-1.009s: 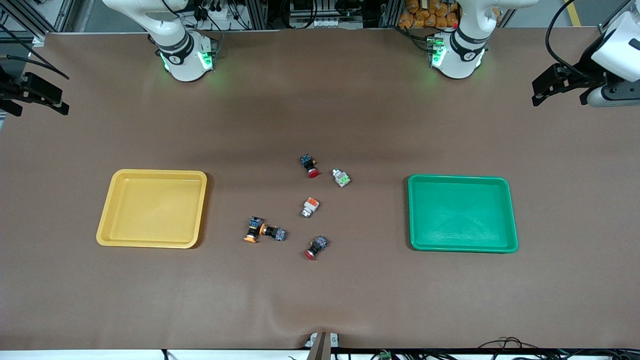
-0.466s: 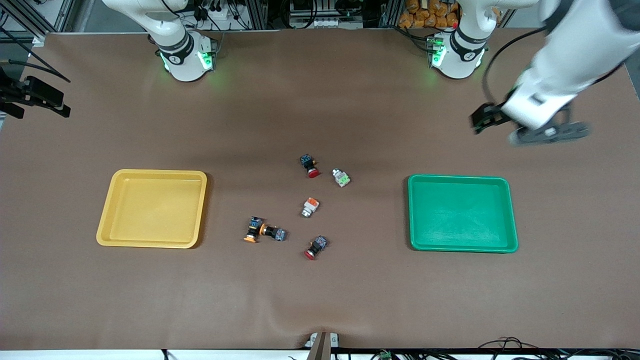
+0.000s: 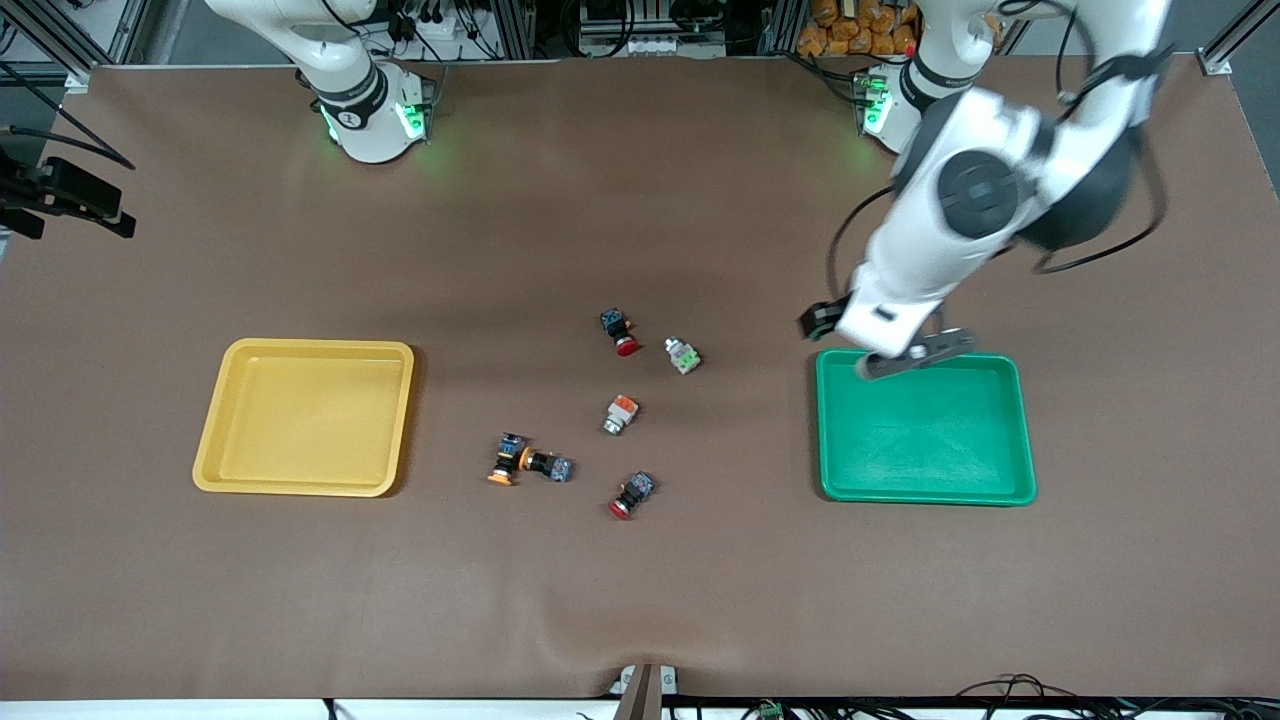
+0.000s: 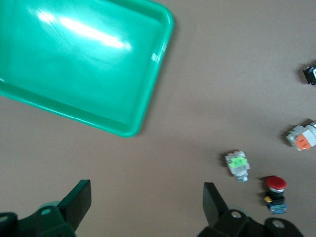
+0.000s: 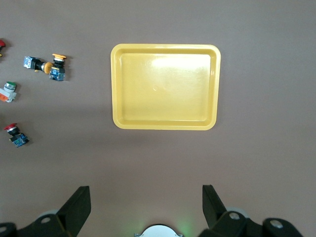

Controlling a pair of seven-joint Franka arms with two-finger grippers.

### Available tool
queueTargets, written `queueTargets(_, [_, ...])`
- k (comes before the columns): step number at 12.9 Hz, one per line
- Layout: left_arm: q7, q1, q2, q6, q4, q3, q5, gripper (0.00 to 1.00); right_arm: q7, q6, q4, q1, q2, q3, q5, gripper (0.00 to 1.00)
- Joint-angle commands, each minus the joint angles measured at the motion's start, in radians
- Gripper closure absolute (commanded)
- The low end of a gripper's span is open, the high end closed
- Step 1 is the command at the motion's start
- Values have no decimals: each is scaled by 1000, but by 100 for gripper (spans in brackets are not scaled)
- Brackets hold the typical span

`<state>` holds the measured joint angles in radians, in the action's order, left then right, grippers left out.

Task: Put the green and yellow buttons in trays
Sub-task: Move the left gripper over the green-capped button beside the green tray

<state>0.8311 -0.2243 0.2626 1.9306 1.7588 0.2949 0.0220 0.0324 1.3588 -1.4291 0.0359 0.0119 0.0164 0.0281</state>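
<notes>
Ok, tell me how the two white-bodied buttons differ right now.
The green-topped button has a green top; the orange-topped button an orange one. The green-topped one lies farther from the front camera, beside a red-capped button; the orange-topped one lies alone mid-cluster. Both have white-silver bodies, lie on the table, and are outside any tray.

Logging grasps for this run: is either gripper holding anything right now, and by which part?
Nothing is held. The left gripper is open over the table beside the green tray; the right gripper is open, waiting, high up off to the side of the yellow tray.
</notes>
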Motion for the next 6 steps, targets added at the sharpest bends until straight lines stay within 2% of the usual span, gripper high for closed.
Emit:
queueTargets(1, [117, -81, 110, 24, -62, 0, 13, 0, 14, -6, 13, 27, 31, -13, 13, 0])
queueTargets(3, [170, -116, 191, 31, -111, 0, 4, 0, 14, -4, 13, 30, 34, -13, 10, 0])
queueTargets(6, [281, -199, 283, 120, -140, -10, 13, 0, 18, 25, 19, 30, 69, -13, -2, 0])
